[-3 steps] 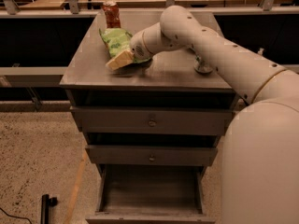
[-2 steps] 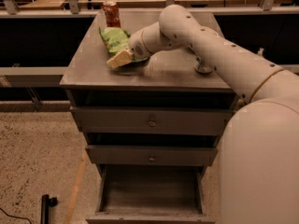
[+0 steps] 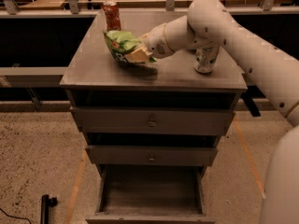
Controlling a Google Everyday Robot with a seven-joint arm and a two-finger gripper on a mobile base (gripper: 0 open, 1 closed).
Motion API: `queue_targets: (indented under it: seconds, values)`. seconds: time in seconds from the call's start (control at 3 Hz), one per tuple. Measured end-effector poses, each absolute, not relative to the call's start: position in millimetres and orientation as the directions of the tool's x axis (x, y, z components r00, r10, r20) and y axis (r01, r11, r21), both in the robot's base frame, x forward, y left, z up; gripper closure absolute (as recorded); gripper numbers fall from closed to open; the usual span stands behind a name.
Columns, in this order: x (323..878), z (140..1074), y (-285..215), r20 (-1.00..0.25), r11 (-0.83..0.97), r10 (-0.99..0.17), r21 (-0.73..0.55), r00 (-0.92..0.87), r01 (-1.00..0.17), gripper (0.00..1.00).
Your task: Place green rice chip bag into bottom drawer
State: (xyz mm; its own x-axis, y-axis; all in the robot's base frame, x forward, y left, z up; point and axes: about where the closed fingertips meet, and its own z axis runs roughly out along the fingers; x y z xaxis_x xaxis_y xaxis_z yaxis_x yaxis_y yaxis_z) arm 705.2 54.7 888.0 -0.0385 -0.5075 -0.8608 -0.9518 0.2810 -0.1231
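Note:
The green rice chip bag [image 3: 120,44] is a crinkly light-green bag with white print, held just above the cabinet top near its back left. My gripper [image 3: 135,54] reaches in from the right and is shut on the bag's right end; its tan fingers [image 3: 138,56] clamp the bag. The bottom drawer [image 3: 150,190] is pulled open below, a shallow grey box with nothing in it.
A red can [image 3: 111,15] stands at the back left of the grey cabinet top [image 3: 187,76]. A silver-green can [image 3: 206,59] stands at the right, behind my arm. Two upper drawers with small knobs [image 3: 152,122] are shut. A black object [image 3: 45,208] lies on the floor, left.
The bag has come up off the cabinet top in my gripper and shifted slightly right and toward the front.

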Motion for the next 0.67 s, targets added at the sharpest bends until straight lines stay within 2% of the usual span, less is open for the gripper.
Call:
queue_targets:
  seconds: [0.33, 0.67]
  values:
    - [656.6, 904.4, 25.7, -0.855, 0.236, -0.518, -0.119, -0.021, -0.964, 1.00]
    - [653.6, 904.5, 19.5, -0.853, 0.240, -0.521, -0.118, -0.026, -0.964, 1.00]
